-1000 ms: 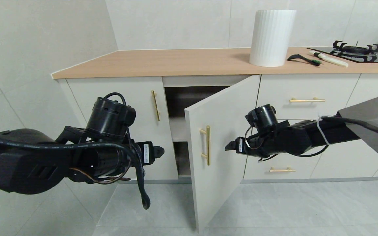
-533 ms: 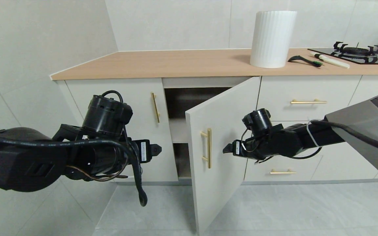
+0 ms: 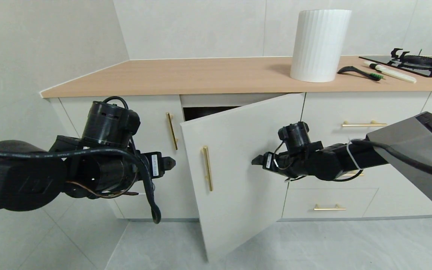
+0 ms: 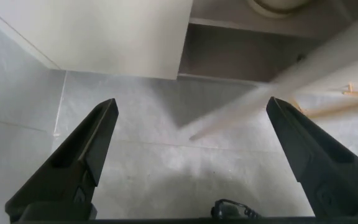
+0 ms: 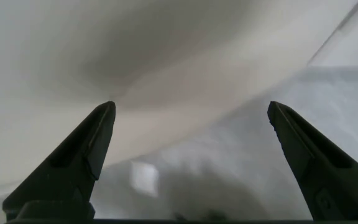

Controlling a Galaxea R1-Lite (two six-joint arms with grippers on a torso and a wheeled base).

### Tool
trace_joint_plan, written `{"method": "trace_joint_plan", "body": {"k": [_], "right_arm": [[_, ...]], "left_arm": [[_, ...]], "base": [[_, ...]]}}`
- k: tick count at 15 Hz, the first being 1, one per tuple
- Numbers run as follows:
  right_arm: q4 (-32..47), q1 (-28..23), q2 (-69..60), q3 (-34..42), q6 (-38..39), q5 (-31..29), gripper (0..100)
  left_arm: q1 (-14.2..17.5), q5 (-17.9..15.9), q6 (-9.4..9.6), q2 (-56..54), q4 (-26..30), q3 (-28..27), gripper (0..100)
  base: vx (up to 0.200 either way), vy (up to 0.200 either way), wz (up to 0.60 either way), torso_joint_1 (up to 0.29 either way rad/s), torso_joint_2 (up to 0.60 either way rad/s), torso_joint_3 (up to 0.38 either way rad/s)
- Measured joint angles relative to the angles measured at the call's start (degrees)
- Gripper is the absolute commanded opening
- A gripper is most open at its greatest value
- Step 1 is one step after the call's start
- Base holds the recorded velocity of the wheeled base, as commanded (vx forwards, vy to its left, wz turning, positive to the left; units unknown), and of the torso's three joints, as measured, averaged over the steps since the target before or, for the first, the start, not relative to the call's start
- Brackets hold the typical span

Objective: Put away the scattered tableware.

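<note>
A black spoon (image 3: 354, 71) and a pale utensil with a black band (image 3: 390, 72) lie on the wooden counter (image 3: 201, 75), between a tall white ribbed container (image 3: 320, 45) and the stove (image 3: 418, 62). Below the counter a white cabinet door (image 3: 238, 168) with a gold handle (image 3: 207, 168) stands partly ajar. My right gripper (image 3: 255, 161) is open, its tip against the door's front face, which spreads across the right wrist view behind the open gripper (image 5: 191, 155). My left gripper (image 3: 171, 163) hangs open and holds nothing in front of the left cabinet door; the left wrist view has it (image 4: 191, 155) over the floor.
Drawers with gold handles (image 3: 364, 123) sit right of the open door. Another door with a gold handle (image 3: 171, 130) is on the left. Grey tiled floor (image 3: 313, 243) lies below, and a tiled wall closes the left side. The door's edge (image 4: 278, 93) crosses the left wrist view.
The cabinet door has swung toward shut, with my right gripper following it to the left. The head camera has also shifted. My left arm has kept its pose.
</note>
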Motion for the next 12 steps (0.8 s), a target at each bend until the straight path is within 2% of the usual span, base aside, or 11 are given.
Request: {"method": "trace_joint_plan", "body": {"k": [2, 5, 9, 12], "right_arm": [[-1.3, 0.1, 1.1, -1.4, 3.9, -1.4, 100], [-2.9, 0.2, 4.2, -7.5, 8.9, -6.9, 100], [-2.4, 0.2, 7.1, -12.3, 13.3, -8.6, 100], [-2.4, 0.0, 10.8, -19.2, 14.7, -14.7, 100]], "left_arm": [[0.2, 0.0, 0.00, -0.1, 0.0, 0.0, 100], [0.2, 0.0, 0.49, -0.4, 0.0, -0.1, 100], [0.4, 0.0, 0.73, -0.5, 0.0, 0.0, 100], [0.4, 0.0, 0.71, -0.5, 0.0, 0.0, 100]], "base": [[0.000, 0.000, 0.00, 0.000, 0.00, 0.000], [0.000, 0.000, 0.00, 0.000, 0.00, 0.000], [0.000, 0.000, 0.00, 0.000, 0.00, 0.000], [0.000, 0.000, 0.00, 0.000, 0.00, 0.000]]}}
